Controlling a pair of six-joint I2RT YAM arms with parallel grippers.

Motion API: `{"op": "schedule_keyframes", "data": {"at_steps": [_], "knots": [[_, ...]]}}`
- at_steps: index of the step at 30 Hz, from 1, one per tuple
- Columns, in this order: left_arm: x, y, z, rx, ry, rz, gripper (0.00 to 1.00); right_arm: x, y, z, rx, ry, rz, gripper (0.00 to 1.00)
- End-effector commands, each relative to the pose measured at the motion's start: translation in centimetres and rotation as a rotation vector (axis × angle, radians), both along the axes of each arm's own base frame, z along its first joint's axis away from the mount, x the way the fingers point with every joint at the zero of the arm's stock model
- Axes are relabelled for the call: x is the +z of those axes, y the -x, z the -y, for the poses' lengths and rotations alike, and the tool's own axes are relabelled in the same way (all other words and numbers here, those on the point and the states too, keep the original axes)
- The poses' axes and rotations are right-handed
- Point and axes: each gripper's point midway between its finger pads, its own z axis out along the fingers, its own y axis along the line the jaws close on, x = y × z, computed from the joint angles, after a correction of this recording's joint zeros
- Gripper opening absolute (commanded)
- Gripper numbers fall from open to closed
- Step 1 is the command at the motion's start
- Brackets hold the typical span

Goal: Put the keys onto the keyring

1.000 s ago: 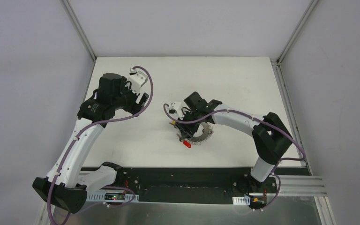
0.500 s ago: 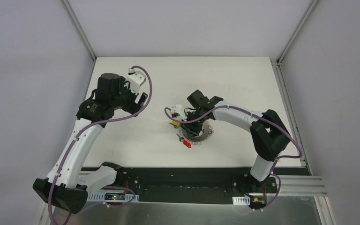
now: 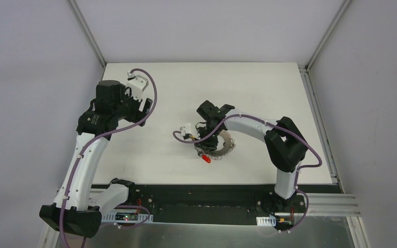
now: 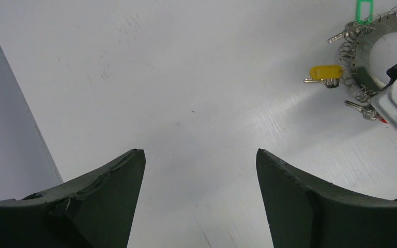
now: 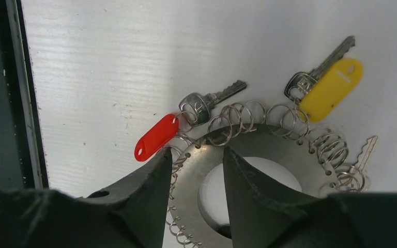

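Within the last second the left tool (image 4: 199, 155) has drawn back toward the left edge of the white worktop (image 3: 269, 88). It hangs wide open and empty, well apart from the work.

The right tool (image 5: 199, 155) has turned and settled over the large flat grey metal keyring (image 5: 274, 147) with coiled-wire rim, which lies flat near the middle of the worktop. Its jaws stand narrow, with the ring's band between them. Whether they really pinch it, I cannot tell.

The small metal keys (image 5: 207, 103), with red and yellow plastic heads, lie at the rim just beside this tool. I judge that the right arm now takes over the ring alone.
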Motion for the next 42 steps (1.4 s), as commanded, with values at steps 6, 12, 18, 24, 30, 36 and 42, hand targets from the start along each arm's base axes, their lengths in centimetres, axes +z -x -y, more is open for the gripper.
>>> {"op": "schedule_keyframes", "data": {"at_steps": [6,12,18,24,30,36,42], "knots": [[2.2,0.5,-0.5,0.025,0.04,0.035,0.81,-0.5,0.2,-0.2,0.166,0.059,0.042,0.4],[2.2,0.6,-0.7,0.032,0.041,0.034,0.81,-1.3,0.6,-0.2,0.199,0.084,0.051,0.38],[2.0,0.6,-0.8,0.036,0.045,0.027,0.81,-1.6,0.7,-0.4,0.219,0.093,0.065,0.37],[2.0,0.8,-0.8,0.036,0.044,0.026,0.81,-1.6,0.7,-0.7,0.235,0.103,0.083,0.36],[1.8,1.0,-0.9,0.036,0.043,0.021,0.81,-1.7,0.6,-0.5,0.25,0.124,0.097,0.27],[1.7,1.0,-0.9,0.036,0.047,0.017,0.8,-1.6,0.6,-0.4,0.254,0.128,0.096,0.21],[1.6,1.0,-0.8,0.035,0.049,0.012,0.81,-1.5,0.8,-0.1,0.255,0.135,0.093,0.16]]}}
